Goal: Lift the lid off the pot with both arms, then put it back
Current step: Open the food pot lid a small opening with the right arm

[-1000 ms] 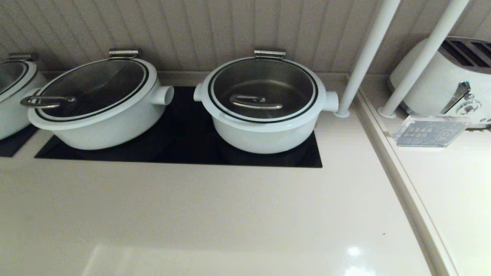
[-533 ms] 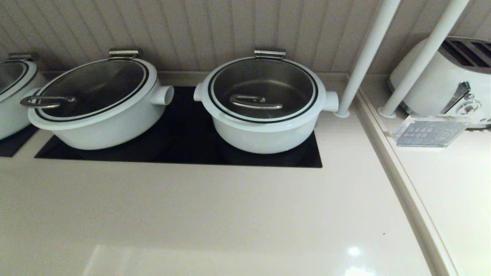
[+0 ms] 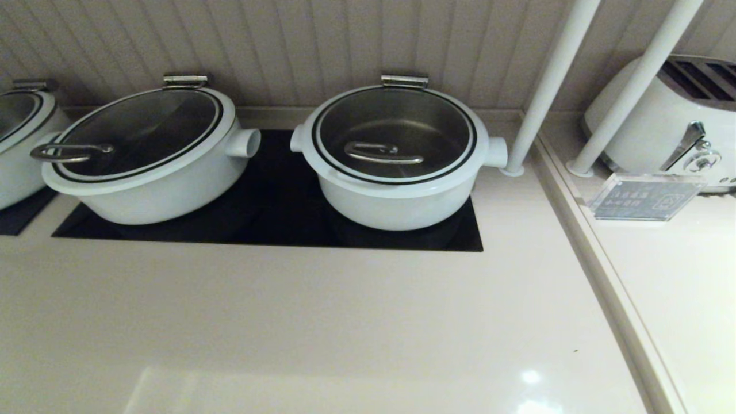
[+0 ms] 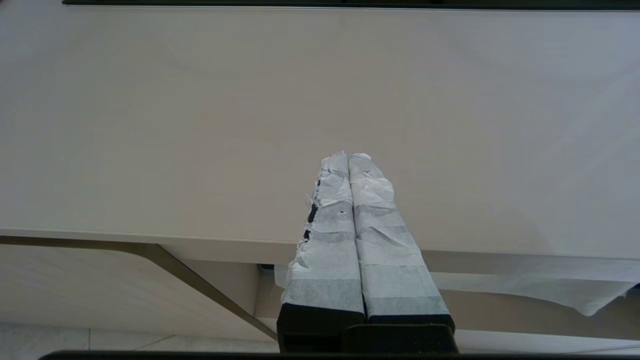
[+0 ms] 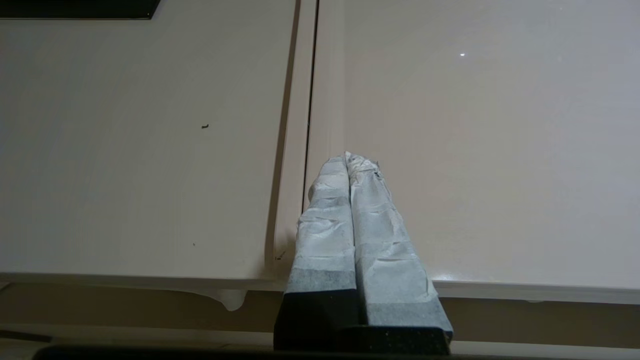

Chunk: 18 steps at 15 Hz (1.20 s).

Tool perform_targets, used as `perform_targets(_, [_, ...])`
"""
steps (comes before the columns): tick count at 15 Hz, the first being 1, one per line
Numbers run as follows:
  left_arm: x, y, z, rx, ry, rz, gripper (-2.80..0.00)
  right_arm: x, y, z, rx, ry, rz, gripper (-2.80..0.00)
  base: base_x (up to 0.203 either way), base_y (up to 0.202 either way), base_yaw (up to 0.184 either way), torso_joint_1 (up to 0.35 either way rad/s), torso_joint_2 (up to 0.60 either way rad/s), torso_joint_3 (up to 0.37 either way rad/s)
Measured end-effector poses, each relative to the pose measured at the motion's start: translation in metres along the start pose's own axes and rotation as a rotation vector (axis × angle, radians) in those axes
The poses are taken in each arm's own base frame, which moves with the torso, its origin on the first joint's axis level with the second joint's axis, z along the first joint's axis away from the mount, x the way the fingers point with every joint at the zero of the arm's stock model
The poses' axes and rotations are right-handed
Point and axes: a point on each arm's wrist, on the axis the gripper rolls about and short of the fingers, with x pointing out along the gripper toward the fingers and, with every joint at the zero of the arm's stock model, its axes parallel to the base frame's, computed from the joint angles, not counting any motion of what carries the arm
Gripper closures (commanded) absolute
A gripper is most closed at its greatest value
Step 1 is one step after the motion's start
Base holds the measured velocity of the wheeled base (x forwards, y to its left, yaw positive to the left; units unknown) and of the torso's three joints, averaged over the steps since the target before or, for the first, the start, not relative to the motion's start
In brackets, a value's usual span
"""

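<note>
The deep white pot (image 3: 397, 204) stands on the black cooktop (image 3: 276, 221) in the head view, right of centre, with stubby side handles. Its lid (image 3: 394, 135), clear glass with a white rim, black ring, steel loop handle (image 3: 382, 153) and steel hinge (image 3: 404, 80), sits closed on it. Neither arm shows in the head view. My left gripper (image 4: 348, 156) is shut and empty over the counter's near edge. My right gripper (image 5: 348, 156) is shut and empty over the counter's near edge, by a seam (image 5: 305, 125).
A wider, shallower white pot (image 3: 144, 155) with a darker lid stands left of the task pot; another pot (image 3: 20, 144) is at the far left. Two white poles (image 3: 546, 86) rise to the right. A toaster (image 3: 673, 121) and a small sign (image 3: 644, 198) sit at the far right.
</note>
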Motion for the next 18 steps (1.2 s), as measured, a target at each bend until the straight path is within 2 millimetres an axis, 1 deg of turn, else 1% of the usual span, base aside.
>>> perform_targets(11, [0.0, 0.0, 0.0, 0.0, 0.0, 0.0, 0.0, 0.0, 0.0, 0.0, 0.005, 0.0, 0.0, 0.0, 0.0, 0.0, 0.0, 0.0, 0.0, 0.0])
perform_targets(18, [0.0, 0.0, 0.0, 0.0, 0.0, 0.0, 0.0, 0.0, 0.0007, -0.0001, -0.08, 0.0, 0.032, 0.0, 0.0, 0.0, 0.0, 0.0, 0.0, 0.0])
